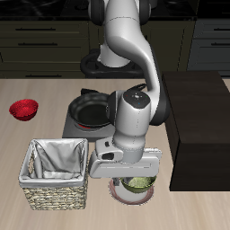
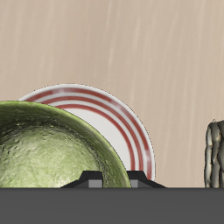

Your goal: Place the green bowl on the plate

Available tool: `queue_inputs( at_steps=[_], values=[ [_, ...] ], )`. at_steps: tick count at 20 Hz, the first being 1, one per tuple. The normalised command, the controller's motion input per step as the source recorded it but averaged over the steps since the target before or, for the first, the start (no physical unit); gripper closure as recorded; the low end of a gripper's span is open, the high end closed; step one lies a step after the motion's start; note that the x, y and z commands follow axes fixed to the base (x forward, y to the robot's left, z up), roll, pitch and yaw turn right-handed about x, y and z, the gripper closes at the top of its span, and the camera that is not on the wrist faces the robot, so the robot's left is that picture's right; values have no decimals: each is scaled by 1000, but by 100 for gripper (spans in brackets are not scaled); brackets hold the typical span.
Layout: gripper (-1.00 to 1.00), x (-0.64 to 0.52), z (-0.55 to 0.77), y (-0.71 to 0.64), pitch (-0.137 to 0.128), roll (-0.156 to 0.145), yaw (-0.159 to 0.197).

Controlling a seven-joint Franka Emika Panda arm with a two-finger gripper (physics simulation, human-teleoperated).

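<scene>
In the exterior view, the white Franka arm bends forward over the pale wooden table (image 1: 36, 144) and its two-finger gripper (image 1: 135, 178) points down near the table's front edge. Directly beneath it sits the small round olive-green bowl (image 1: 138, 184), partly hidden by the gripper body, and the bowl lies over the flat round plate with a pinkish-red rim (image 1: 119, 191), whose edge shows around it. Whether the bowl rests on the plate or hangs just above it cannot be told here. The fingers themselves are hidden behind the gripper body and the bowl, so I cannot tell whether they are parted or pinched on the bowl's rim. Beside the plate stands a square woven wicker basket with a grey cloth lining (image 1: 57, 172). Farther back, a black frying pan (image 1: 91, 110) sits on a grey stove plate (image 1: 74, 119). A small red bowl (image 1: 24, 110) lies well apart from these, near the table's side edge. A dark cabinet block (image 1: 199, 126) stands on the other side of the arm.

In the wrist view, the green bowl (image 2: 48, 149) fills the near part of the picture, its paler speckled inside turned to the camera. It overlaps the plate (image 2: 118, 122), whose red rings and white centre show beyond the bowl's rim. The wicker basket (image 2: 215, 156) shows at the picture's edge. The dark gripper body (image 2: 112, 185) crosses the picture; its fingertips are not clear.
</scene>
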Motion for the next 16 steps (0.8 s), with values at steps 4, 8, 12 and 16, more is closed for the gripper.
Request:
queue_inputs(
  at_steps=[4,8,12,16],
  values=[
    [-100,-32,-64,-53,1,-11,9],
    [-100,-181,239,167,-16,43,-2],
    [-100,-288,435,189,-23,79,-28],
    [-100,-569,699,107,-37,83,-82]
  ],
)
